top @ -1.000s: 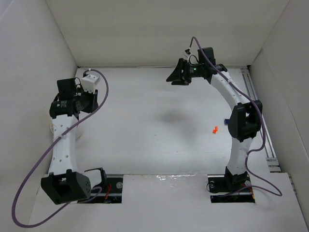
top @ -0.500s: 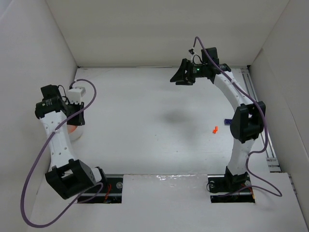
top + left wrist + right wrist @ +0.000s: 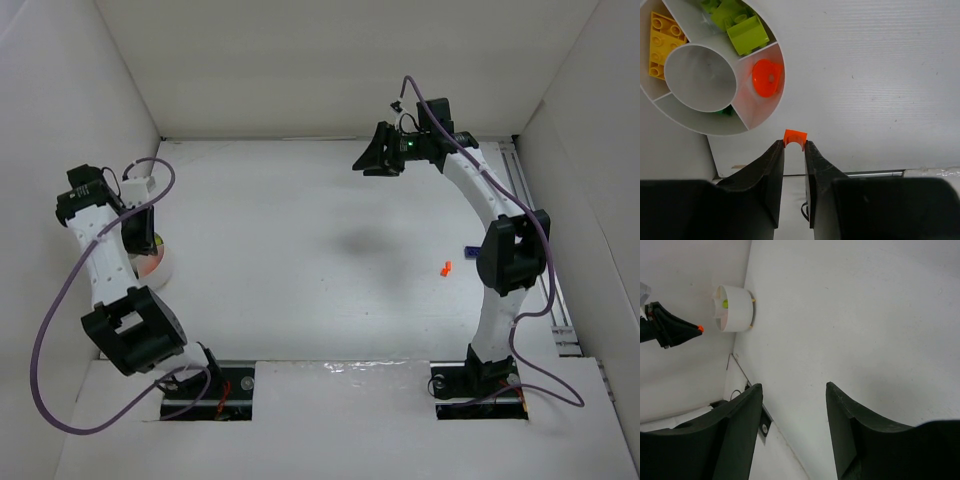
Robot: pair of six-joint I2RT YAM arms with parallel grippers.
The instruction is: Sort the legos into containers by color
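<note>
Left wrist: left tool (image 3: 794,145) pinches orange brick (image 3: 795,137) beside container (image 3: 757,110) holding orange disc (image 3: 766,78); right tool (image 3: 793,385) spread.

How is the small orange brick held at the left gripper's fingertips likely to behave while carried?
Probably stiff and very light: the orange brick looks like moulded plastic, much smaller than the left gripper. It may slip or twist, since only its lower edge sits between the fingertips. Dropped, it should settle rather than roll, being blocky.
</note>
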